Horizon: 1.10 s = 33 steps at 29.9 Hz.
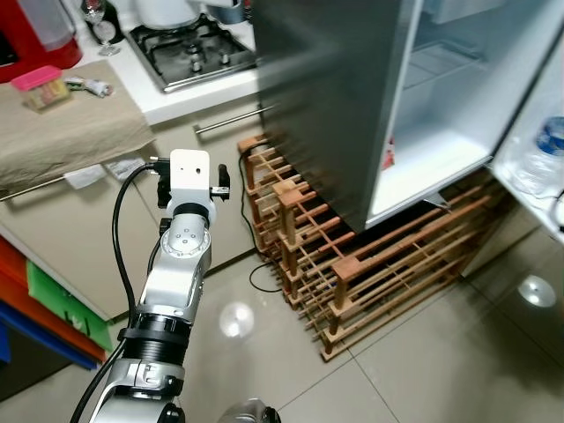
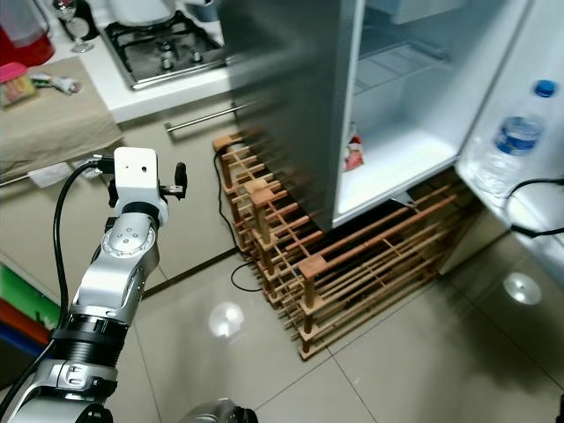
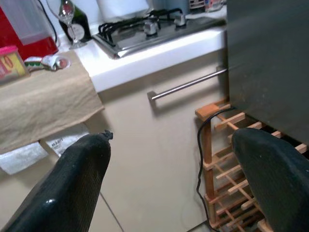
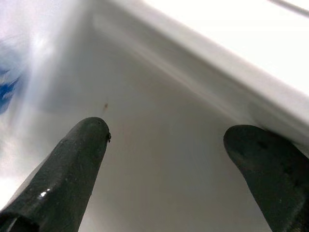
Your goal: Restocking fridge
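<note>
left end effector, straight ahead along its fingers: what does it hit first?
Probably the beige cabinet front under the hob, below its metal handle. The left end effector is open and nothing sits between its fingers and that panel. The wooden rack lies just beside the line; depth is unclear.

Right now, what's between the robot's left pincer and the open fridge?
The wooden wine rack stands on the floor there, below the fridge, with a black cable beside it. The left pincer is open.

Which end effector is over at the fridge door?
The right end effector, open, facing the white fridge door by the water bottle; the left end effector faces the counter cabinet.
</note>
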Tool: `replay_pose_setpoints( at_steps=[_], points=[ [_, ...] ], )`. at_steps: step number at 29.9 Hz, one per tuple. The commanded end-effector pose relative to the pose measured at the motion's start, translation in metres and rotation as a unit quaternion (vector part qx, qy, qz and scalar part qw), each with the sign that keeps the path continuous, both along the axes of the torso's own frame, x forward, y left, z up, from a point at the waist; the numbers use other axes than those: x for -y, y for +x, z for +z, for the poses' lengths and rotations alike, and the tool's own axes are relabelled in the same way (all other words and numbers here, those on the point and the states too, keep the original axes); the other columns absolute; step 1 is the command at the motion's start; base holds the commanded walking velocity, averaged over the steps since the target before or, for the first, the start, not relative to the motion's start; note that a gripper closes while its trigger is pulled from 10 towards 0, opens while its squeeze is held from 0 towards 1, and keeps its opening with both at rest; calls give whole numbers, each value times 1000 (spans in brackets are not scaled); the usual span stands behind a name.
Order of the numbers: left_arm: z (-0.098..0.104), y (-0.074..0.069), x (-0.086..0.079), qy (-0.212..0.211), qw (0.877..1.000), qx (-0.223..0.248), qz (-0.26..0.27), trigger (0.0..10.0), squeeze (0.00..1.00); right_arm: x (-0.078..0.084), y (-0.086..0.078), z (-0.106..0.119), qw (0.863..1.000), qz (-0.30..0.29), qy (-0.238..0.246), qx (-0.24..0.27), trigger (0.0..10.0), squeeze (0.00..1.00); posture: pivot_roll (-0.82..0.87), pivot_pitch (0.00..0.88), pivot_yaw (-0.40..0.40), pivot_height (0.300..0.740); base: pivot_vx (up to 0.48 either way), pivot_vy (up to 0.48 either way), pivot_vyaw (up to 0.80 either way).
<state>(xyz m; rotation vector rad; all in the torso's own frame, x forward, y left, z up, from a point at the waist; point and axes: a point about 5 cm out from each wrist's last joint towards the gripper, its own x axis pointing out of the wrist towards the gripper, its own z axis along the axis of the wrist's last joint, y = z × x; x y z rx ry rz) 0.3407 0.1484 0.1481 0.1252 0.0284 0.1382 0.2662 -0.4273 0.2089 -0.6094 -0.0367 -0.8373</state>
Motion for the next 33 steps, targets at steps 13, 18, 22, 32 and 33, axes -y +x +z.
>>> replay_pose_setpoints(
  at_steps=[13, 18, 22, 32, 33],
  points=[
    [3, 1, -3, -9, 1000, 5, 3, 10000, 0, -167, 59, -38, 926, 328, 171, 78, 10000, 149, -144, 0, 68, 740, 0, 0, 282],
    [4, -2, -1, -28, 999, 16, -4, 10000, 0, -189, 57, -49, 912, 364, 180, 60, 10000, 169, -144, 0, 61, 740, 0, -94, 706],
    [5, -3, -2, -27, 999, 20, -5, 10000, 0, -189, 56, -49, 911, 365, 184, 56, 10000, 169, -146, 0, 59, 740, 0, -470, 691],
    [6, 0, -1, -32, 999, 21, -16, 10000, 0, -197, 54, -48, 911, 372, 170, 44, 10000, 180, -153, 0, 61, 740, 165, -411, 682],
    [6, 0, -1, -30, 999, 20, -16, 10000, 0, -199, 54, -49, 911, 373, 170, 44, 10000, 188, -153, 0, 62, 740, 274, -390, 669]
  ],
)
